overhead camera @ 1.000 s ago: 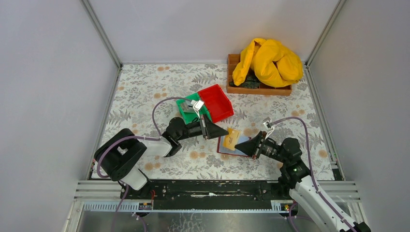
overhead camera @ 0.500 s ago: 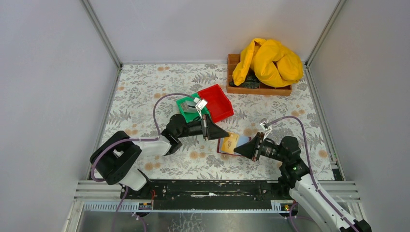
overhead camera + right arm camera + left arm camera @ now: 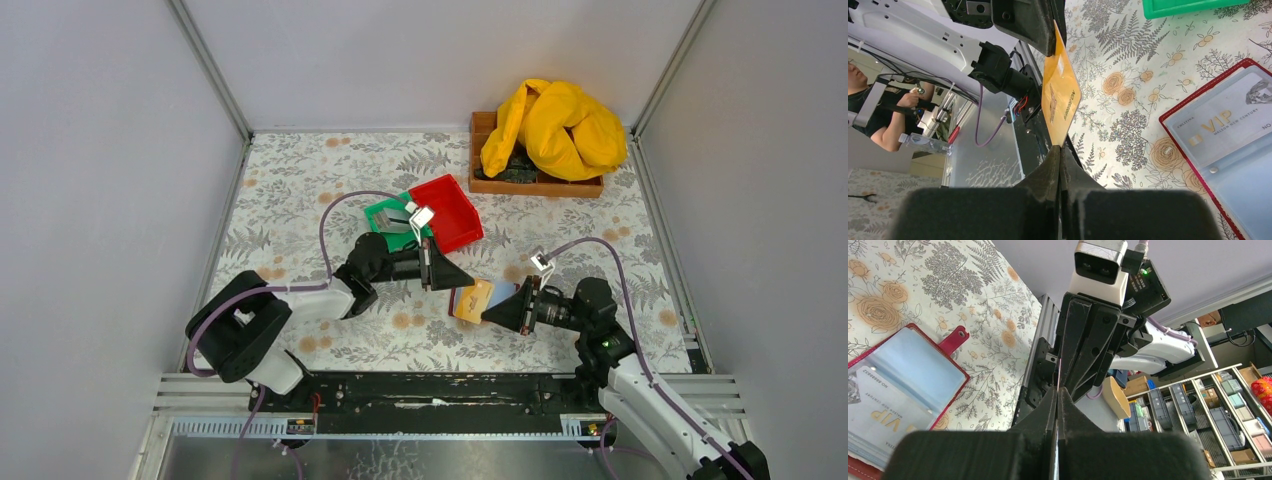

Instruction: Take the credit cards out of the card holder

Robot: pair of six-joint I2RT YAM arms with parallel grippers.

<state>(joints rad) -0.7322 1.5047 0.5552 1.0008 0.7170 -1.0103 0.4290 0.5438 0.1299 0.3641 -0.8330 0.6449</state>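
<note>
The flowered worktop point(image 3: 300, 190) carries a wooden tray point(image 3: 535, 186) in its far right corner, and a yellow cloth point(image 3: 555, 125) is heaped in that tray. Near the middle of the worktop a red bin point(image 3: 450, 210) stands beside a green bin point(image 3: 382, 222); the two touch.

Between these bins and the near edge, a little toward the right edge, the card holder point(image 3: 1248, 190) lies open and flat, its grey-blue inner face up. A pale VIP card point(image 3: 1218, 122) sits inside its clear sleeve.

Above the worktop, over the holder, a gold card point(image 3: 1060, 95) is held in the air on its edge. The left arm's fingers point(image 3: 466, 279) are together and clamped on one short end of it. The right arm's fingers point(image 3: 488, 317) are pressed together on the opposite end.
</note>
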